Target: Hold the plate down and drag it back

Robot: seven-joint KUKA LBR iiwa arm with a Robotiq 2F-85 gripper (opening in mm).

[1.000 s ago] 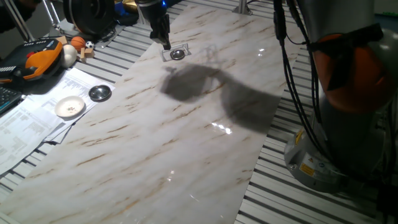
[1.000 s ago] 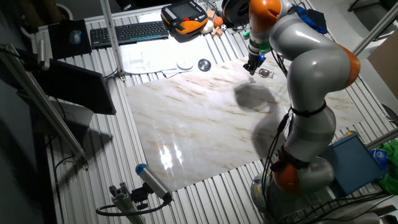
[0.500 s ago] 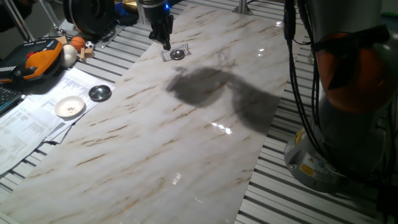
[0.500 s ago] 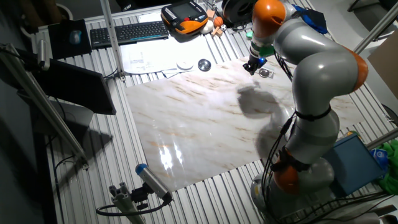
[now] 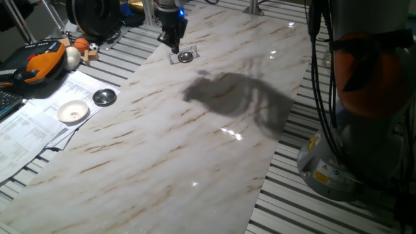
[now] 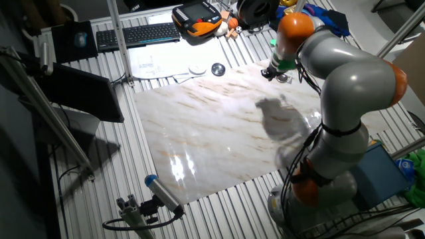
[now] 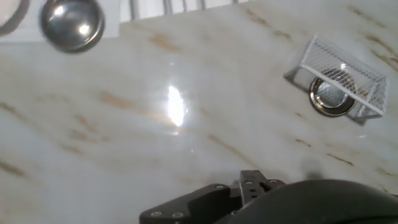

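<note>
The arm is swinging its elbow rightward while the gripper (image 5: 173, 44) is hardly shifting, hovering just left of the plate (image 5: 185, 56). The plate is lying inside a small wire rack (image 7: 339, 78). The rack could be blocking a clean press. The jaws are shut, with nothing between the fingertips.

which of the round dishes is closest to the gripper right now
The small dark metal plate beside the little white wire rack, just by the gripper. The larger silver-rimmed disc and the white dish lie farther off on the papers.
</note>
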